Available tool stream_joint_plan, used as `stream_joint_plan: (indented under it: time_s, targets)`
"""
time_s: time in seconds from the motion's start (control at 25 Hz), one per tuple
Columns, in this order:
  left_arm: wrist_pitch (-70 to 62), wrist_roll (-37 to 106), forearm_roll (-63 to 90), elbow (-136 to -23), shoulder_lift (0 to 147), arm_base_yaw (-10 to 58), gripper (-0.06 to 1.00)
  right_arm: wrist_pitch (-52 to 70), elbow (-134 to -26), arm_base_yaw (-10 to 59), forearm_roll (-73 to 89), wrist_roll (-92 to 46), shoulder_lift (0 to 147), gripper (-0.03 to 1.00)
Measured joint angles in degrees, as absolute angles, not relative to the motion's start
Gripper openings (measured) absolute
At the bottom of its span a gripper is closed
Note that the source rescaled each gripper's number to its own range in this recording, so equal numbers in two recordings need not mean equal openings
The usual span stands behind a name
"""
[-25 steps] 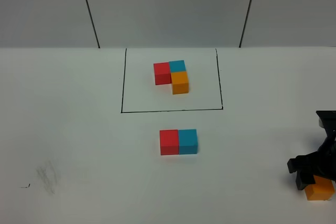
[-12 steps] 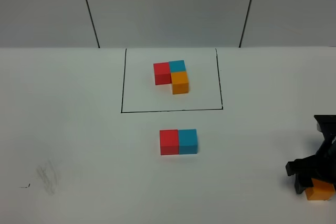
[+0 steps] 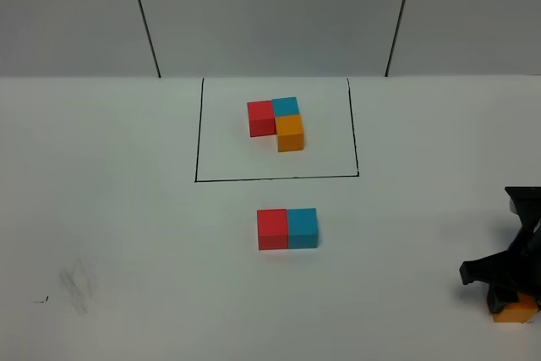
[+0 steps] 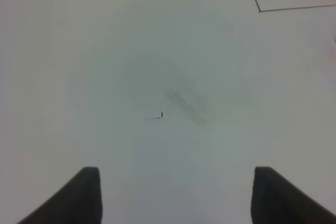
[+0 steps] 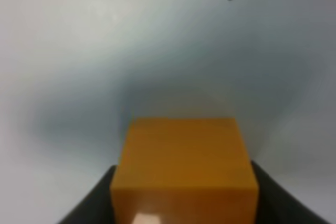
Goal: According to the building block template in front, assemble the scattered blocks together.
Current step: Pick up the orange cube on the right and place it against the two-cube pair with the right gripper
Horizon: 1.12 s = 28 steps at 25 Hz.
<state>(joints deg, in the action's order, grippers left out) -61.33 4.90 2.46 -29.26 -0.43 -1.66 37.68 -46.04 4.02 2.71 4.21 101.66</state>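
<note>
**Right gripper closed on the orange cube; left gripper open, holding nothing**

Exterior high view: the building block template [image 3: 280, 120] sits inside the black outline [image 3: 275, 179] at the far middle of the table [image 3: 127, 209]; red and blue form a row, with orange in front of blue. Nearer the camera, outside the outline, the red cube [image 3: 272, 228] and the blue cube [image 3: 303, 227] lie side by side and touching, red on the left. The orange cube [image 3: 517, 311] is well apart from them at the near right edge, mostly covered by the right gripper [image 3: 505, 293]; the grip cannot be read from this view.

Right wrist view: both fingers [image 5: 89, 205] sit against opposite sides of the orange cube, jaws closed on it; the cube's underside is out of frame, so I cannot tell whether it rests on the table.

Left wrist view: only this view shows the left gripper [image 4: 176, 198]; its fingers stand well apart with nothing between them, above the table; a grey smudge [image 4: 186, 103] and a small pen mark [image 4: 157, 117] lie ahead; one corner of the outline and a sliver of the template show at the frame edge.
</note>
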Motion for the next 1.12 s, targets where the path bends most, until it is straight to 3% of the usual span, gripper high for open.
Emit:
stream_joint_plan:
  time_s: [1.12]
  targets:
    - [-61.33, 4.90, 2.46, -29.26, -0.43, -1.66, 0.54, 33.77, -46.04, 4.02, 2.86, 4.49, 100.26, 0.00]
